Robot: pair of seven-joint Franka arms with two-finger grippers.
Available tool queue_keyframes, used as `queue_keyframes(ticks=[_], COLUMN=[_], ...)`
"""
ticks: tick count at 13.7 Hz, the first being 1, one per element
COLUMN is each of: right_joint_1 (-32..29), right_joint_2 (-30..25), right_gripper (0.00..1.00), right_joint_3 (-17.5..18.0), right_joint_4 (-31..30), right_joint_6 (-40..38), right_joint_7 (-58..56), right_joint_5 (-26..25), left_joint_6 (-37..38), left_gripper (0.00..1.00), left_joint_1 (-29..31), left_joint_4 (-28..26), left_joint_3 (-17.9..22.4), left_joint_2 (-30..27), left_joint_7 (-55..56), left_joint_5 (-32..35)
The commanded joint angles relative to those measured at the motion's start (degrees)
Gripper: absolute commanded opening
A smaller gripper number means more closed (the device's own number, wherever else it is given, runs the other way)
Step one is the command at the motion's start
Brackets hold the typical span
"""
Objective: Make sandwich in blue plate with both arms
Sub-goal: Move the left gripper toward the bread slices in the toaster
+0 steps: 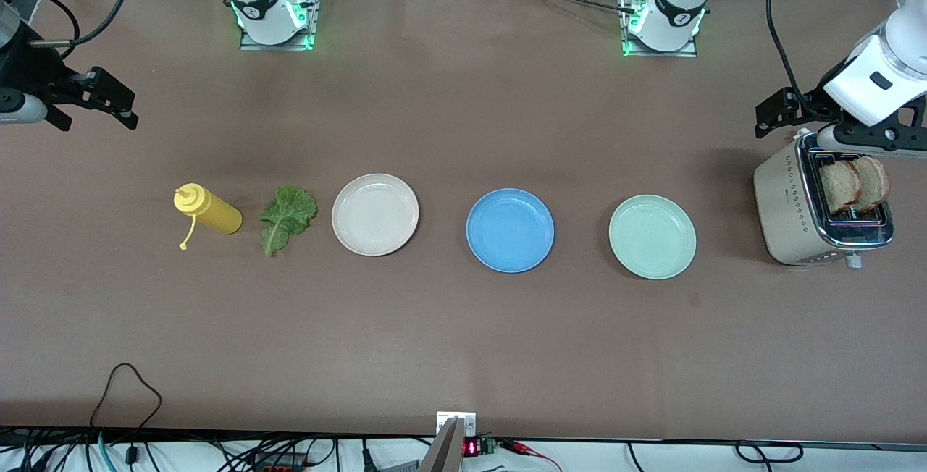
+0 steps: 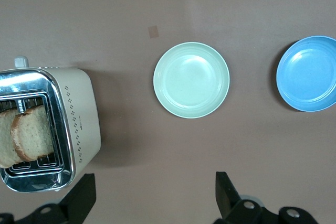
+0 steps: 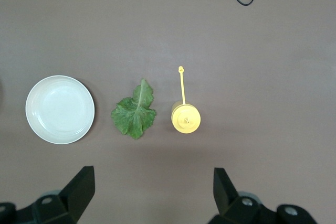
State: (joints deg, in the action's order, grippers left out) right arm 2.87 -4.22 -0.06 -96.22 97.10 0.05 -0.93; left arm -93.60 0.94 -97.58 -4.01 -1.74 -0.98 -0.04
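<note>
The blue plate (image 1: 510, 230) (image 2: 308, 73) lies bare in the middle of the table, between a cream plate (image 1: 375, 213) (image 3: 60, 109) and a mint plate (image 1: 652, 236) (image 2: 191, 80). No sandwich is in view. Two bread slices (image 1: 854, 184) (image 2: 29, 134) stand in a toaster (image 1: 797, 211) (image 2: 79, 119) at the left arm's end. A lettuce leaf (image 1: 287, 217) (image 3: 135, 112) lies flat beside the cream plate. My left gripper (image 1: 818, 124) (image 2: 156, 192) hangs open and holds nothing, over the toaster's edge. My right gripper (image 1: 94, 114) (image 3: 153, 190), open and holding nothing, hovers at the right arm's end.
A yellow squeeze bottle (image 1: 208, 213) (image 3: 185, 117) stands beside the lettuce, toward the right arm's end. Both arm bases (image 1: 271, 12) (image 1: 663, 19) sit along the table's edge farthest from the front camera. A black cable (image 1: 127, 392) loops onto the table near the front camera.
</note>
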Motion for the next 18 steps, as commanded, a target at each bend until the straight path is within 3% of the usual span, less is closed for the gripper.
queue_keyframes(ticks=[1,10,13,15,18], right_joint_1=[0.2,0.2,0.2,0.3,0.2], right_joint_2=[-0.5,-0.6,-0.6,-0.7,-0.7], right_gripper=[1.00,1.00,1.00,1.00,1.00], right_joint_3=[-0.1,-0.1,-0.1,-0.1,-0.1], right_joint_4=[-0.3,-0.3,-0.3,-0.3,-0.3], right_joint_6=[-0.6,-0.7,-1.0,-1.1,-1.2], right_joint_7=[0.0,0.0,0.1,0.1,0.1], right_joint_5=[-0.5,0.0,0.0,0.0,0.0], left_joint_6=[1.5,3.6,3.4,3.6,2.8], left_gripper=[1.00,1.00,1.00,1.00,1.00], left_joint_1=[-0.1,0.4,3.9,7.3,11.6], left_joint_4=[2.1,2.8,3.9,7.0,7.2], left_joint_3=[0.3,0.6,0.6,0.6,0.6], left_joint_2=[0.9,3.0,5.5,10.7,13.8], left_joint_7=[-0.9,-0.2,-0.4,-1.2,-10.1], left_joint_5=[-0.4,-0.3,-0.1,2.5,5.2])
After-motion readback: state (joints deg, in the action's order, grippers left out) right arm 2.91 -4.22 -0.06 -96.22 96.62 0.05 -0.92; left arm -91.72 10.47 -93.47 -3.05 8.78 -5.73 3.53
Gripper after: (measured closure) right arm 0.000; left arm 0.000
